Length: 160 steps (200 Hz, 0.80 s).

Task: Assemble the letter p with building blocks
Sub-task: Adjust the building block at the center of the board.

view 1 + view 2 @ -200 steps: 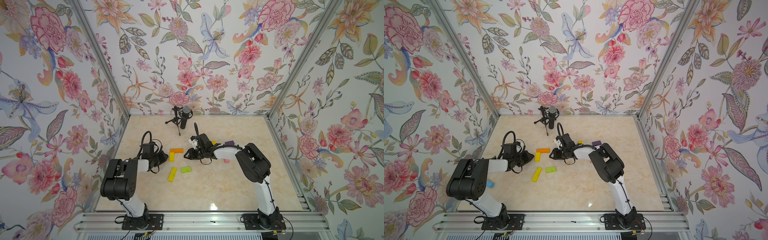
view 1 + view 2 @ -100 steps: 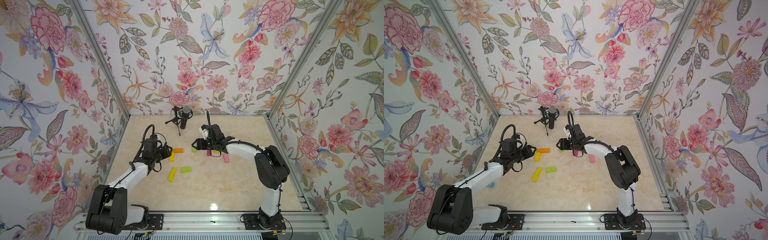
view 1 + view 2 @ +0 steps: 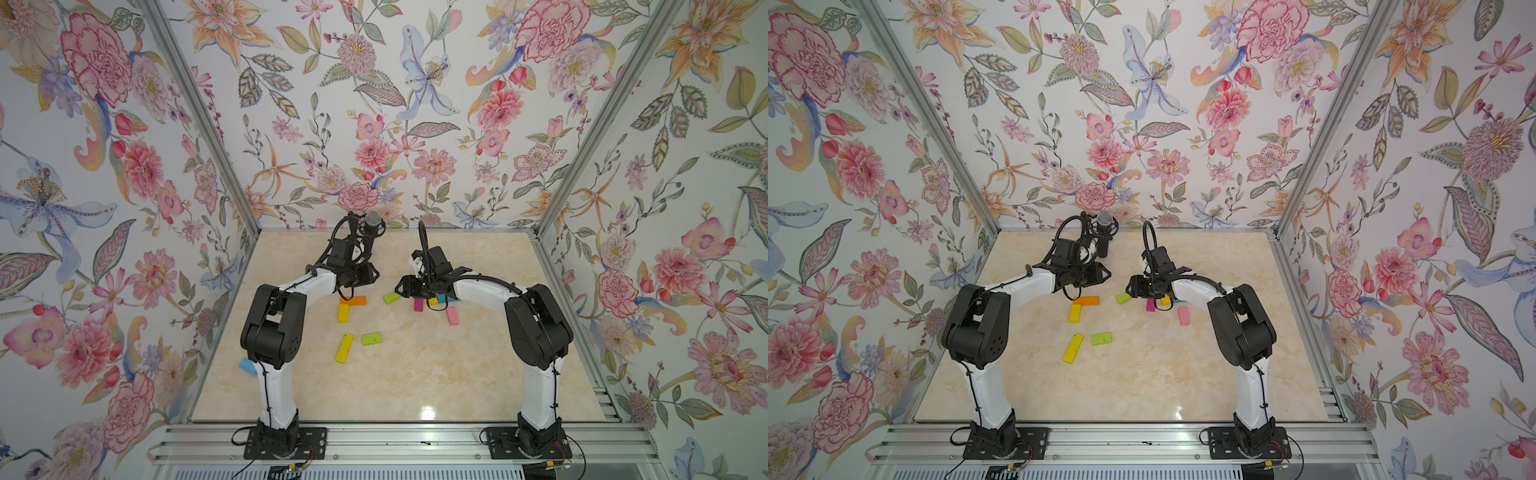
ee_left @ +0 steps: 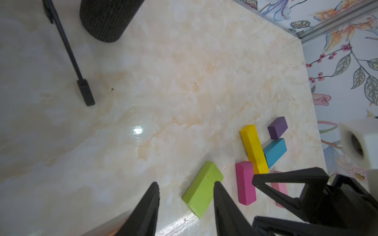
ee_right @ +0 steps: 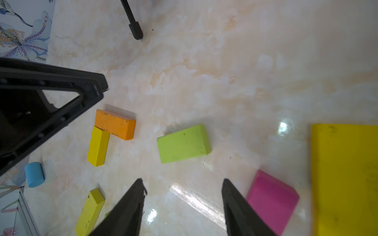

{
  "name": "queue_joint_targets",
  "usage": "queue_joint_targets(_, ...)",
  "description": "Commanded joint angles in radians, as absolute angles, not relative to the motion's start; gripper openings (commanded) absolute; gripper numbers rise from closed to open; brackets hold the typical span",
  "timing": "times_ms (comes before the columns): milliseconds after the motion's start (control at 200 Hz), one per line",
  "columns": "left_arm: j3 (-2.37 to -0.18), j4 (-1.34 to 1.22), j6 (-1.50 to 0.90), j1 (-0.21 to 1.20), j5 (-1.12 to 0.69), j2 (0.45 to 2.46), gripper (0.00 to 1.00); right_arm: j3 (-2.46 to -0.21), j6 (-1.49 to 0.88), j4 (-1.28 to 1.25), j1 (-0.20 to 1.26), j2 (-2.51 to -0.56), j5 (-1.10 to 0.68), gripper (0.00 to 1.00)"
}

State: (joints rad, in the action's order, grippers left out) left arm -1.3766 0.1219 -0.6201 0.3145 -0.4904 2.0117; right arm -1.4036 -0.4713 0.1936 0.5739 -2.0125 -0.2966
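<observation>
In both top views the left gripper [image 3: 371,275] and the right gripper [image 3: 400,286] face each other over the far half of the marble table [image 3: 415,386], apart. Their jaws are too small there to judge. An orange block [image 3: 353,300] lies just in front of the left gripper, its end touching a short yellow block [image 3: 343,312] to form a corner. A lime block [image 3: 391,297] lies just beside the right gripper's tip. A magenta block [image 3: 418,304] and a pink block [image 3: 452,316] lie by that arm. A long yellow block [image 3: 1073,348] and a second lime block [image 3: 1101,338] lie nearer the front, well apart from both grippers. A blue block [image 3: 248,366] sits at the table's left edge.

In the left wrist view the left gripper's fingers [image 4: 149,206] stand spread with nothing between them. The lime block [image 4: 201,190] lies flat by one tip, and I cannot tell whether they touch. Past it lie the magenta block [image 4: 245,181] and a yellow bar [image 4: 253,149]. A teal block [image 4: 275,152] seems to rest against the bar, and a purple block [image 4: 277,127] lies near.

In the right wrist view the right gripper's fingers [image 5: 131,206] are spread and empty. The lime block [image 5: 184,144] lies ahead of the gap, clear of both tips. The magenta block [image 5: 272,200] lies just beside one finger.
</observation>
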Motion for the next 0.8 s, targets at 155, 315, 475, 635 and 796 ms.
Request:
queue_joint_targets(155,-1.584,0.278,-0.536,0.355,-0.5,2.183,0.34,-1.365,-0.53,0.146,0.612,-2.027,-0.284,0.5)
queue_joint_targets(315,-1.599,0.308,-0.517,0.375,-0.47,2.206,0.3,-1.351,-0.538,0.145,0.606,-2.042,-0.29,0.47)
queue_joint_targets(475,-1.595,0.306,-0.526,0.399,-0.473,2.222,0.31,-1.366,-0.538,0.146,0.594,-2.076,-0.295,0.5)
queue_joint_targets(635,-1.568,0.302,-0.533,0.41,-0.473,2.228,0.28,-1.397,-0.536,0.145,0.581,-2.119,-0.302,0.5)
queue_joint_targets(796,-1.519,0.303,-0.535,0.424,-0.455,2.196,0.29,-1.419,-0.539,0.144,0.577,-2.152,-0.326,0.5)
